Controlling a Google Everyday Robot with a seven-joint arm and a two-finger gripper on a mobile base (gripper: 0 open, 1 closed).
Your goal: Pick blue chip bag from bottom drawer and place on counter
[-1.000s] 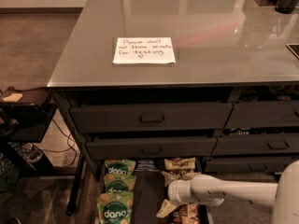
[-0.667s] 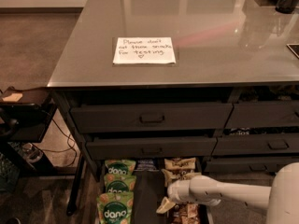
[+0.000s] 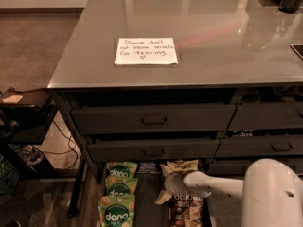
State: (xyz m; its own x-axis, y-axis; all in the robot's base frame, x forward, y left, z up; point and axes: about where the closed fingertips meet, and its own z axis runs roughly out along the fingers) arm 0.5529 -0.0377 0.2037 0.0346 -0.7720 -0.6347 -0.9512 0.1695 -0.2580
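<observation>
One change since a second ago: the white arm (image 3: 272,193) has pushed further in from the right. The end effector (image 3: 171,186) stays low in the bottom drawer (image 3: 146,200), below the counter's (image 3: 213,56) front edge, over the brown-and-cream bags (image 3: 182,167). Grip state: open, holding nothing. The blue chip bag (image 3: 148,166), glossy, crinkled and white-banded, lies unlifted at the drawer's back, just left of the end effector and beside the green bags (image 3: 118,193). Judgement: approach is ongoing and the grasp is pending.
</observation>
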